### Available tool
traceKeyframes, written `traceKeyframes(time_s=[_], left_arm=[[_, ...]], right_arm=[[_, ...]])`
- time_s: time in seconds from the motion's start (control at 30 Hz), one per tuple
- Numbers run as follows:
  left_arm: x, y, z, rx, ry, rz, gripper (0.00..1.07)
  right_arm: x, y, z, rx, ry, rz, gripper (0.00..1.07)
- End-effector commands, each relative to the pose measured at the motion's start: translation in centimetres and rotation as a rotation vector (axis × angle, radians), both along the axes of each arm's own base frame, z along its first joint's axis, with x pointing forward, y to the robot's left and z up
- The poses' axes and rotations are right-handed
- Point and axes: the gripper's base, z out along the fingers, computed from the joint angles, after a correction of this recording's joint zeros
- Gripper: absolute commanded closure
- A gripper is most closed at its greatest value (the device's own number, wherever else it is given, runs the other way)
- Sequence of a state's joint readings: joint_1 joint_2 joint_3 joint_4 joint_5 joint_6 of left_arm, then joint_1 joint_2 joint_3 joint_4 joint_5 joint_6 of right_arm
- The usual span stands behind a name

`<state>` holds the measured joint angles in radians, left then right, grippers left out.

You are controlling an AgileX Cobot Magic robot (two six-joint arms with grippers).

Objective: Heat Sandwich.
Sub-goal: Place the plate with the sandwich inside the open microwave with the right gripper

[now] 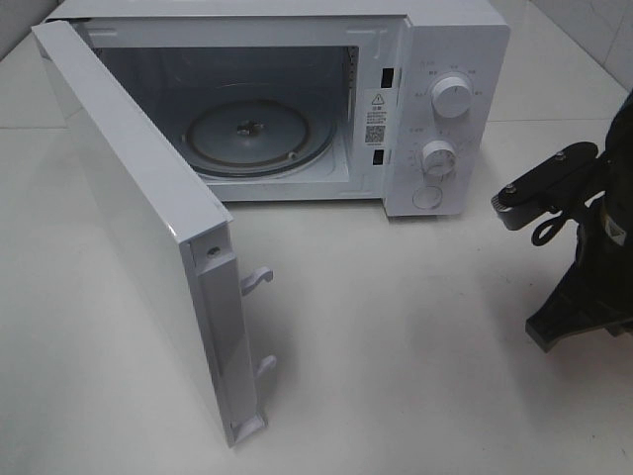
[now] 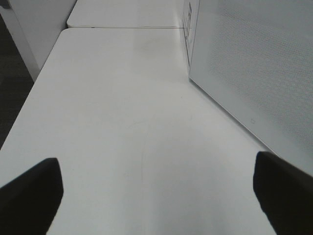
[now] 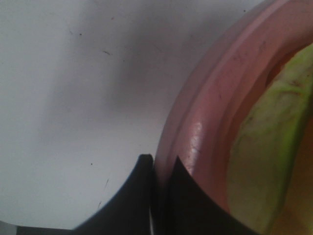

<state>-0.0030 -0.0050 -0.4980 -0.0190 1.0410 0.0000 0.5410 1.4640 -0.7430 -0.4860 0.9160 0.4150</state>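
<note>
In the right wrist view, my right gripper [image 3: 155, 164] is shut on the rim of the round pink plate [image 3: 205, 112]. One dark finger lies outside the rim and the other inside it. On the plate, only a green and orange edge of the sandwich [image 3: 259, 161] shows. My left gripper [image 2: 156, 196] is open over bare white table beside the microwave door [image 2: 254, 63], with nothing between its fingers. The exterior high view shows neither plate nor sandwich, only part of the right arm [image 1: 584, 247] at the right edge.
The white microwave [image 1: 450, 59] stands at the back, its cavity open and its glass turntable [image 1: 259, 134] bare. Its door [image 1: 138, 218] swings far out toward the front left. White table [image 1: 396, 336] spreads in front of it.
</note>
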Motion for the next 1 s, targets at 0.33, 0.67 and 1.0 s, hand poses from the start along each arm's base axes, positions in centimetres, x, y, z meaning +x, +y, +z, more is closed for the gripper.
traceKeyframes(time_s=[0.33, 0.67, 1.0], left_arm=[[-0.3, 0.0, 0.0, -0.006, -0.025, 0.004, 0.07], [-0.3, 0.0, 0.0, -0.006, -0.025, 0.004, 0.07], [-0.3, 0.0, 0.0, -0.006, -0.025, 0.004, 0.07]], right_arm=[[-2.9, 1.9, 2.1, -0.058, -0.01, 0.148, 1.07], [-5.1, 3.1, 3.5, -0.067, -0.026, 0.252, 1.07], [-7.0, 4.1, 4.6, -0.058, -0.046, 0.392, 1.07]])
